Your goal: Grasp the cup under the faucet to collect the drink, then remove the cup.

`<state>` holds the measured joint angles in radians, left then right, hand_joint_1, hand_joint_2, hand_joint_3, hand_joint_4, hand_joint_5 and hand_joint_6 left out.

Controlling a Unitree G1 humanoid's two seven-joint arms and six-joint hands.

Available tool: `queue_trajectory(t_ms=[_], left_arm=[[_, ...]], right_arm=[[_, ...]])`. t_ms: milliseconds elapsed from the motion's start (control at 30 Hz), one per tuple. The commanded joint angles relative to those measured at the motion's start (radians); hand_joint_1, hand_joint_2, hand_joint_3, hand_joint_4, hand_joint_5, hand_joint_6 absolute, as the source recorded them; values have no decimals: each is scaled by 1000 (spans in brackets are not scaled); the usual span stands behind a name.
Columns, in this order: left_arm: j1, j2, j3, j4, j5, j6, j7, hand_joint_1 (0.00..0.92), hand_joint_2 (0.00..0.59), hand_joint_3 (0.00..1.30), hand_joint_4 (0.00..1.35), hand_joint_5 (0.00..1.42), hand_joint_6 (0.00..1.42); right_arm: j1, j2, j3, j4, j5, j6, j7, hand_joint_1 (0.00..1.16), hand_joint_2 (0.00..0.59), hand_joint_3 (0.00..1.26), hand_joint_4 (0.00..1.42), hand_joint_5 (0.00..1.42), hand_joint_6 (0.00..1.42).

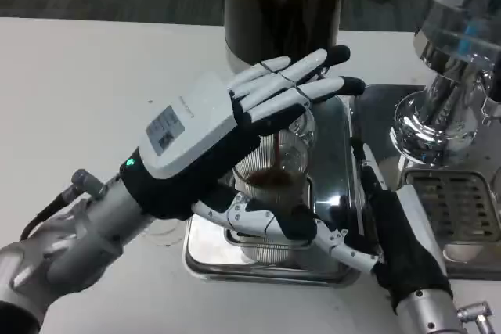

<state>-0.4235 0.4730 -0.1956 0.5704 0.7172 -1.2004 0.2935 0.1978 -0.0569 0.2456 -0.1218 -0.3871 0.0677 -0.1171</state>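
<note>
Clear cup (275, 163) is seen on the metal drip tray (333, 154) under the dark dispenser (283, 5), a brown stream falling into it. Left hand (227, 134) is open above the cup, fingers extended past it. Right hand (391, 232) is held open above the tray's right edge; chrome machine (450, 76) at right.

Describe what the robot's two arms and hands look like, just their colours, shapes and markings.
The left hand has a broad white back plate bearing a small grey label with print too small to read, a green light near the wrist, and white fingers with black tips and joints. Its forearm is silver metal with a dark cable alongside. The right hand is black and white, on a silver cylindrical forearm.
</note>
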Motion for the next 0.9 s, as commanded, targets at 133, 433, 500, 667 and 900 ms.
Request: queue_trajectory(t_ms=[133, 433, 500, 667, 900], left_arm=[[7, 20, -23, 8, 23, 10, -7, 0, 132, 188, 46, 280, 182], [19, 22, -2, -11, 11, 40, 20, 0, 134, 180, 38, 280, 162], [25, 29, 11, -32, 18, 61, 32, 0, 129, 168, 36, 271, 145], [45, 42, 43, -98, 21, 119, 52, 0, 124, 156, 26, 256, 124], [77, 57, 86, -124, -29, 150, 55, 0, 125, 137, 5, 233, 112]], right_arm=[[-36, 10, 9, 41, 9, -34, -2, 732, 214, 0, 0, 0, 0], [-61, 22, 12, 66, 20, -45, -2, 724, 215, 0, 0, 0, 0], [-63, 20, 14, 68, 24, -45, -1, 707, 218, 0, 0, 0, 0], [-67, 18, 12, 76, 34, -51, 2, 676, 223, 0, 0, 0, 0], [-78, 19, 13, 97, 45, -72, 5, 668, 221, 0, 0, 0, 0]])
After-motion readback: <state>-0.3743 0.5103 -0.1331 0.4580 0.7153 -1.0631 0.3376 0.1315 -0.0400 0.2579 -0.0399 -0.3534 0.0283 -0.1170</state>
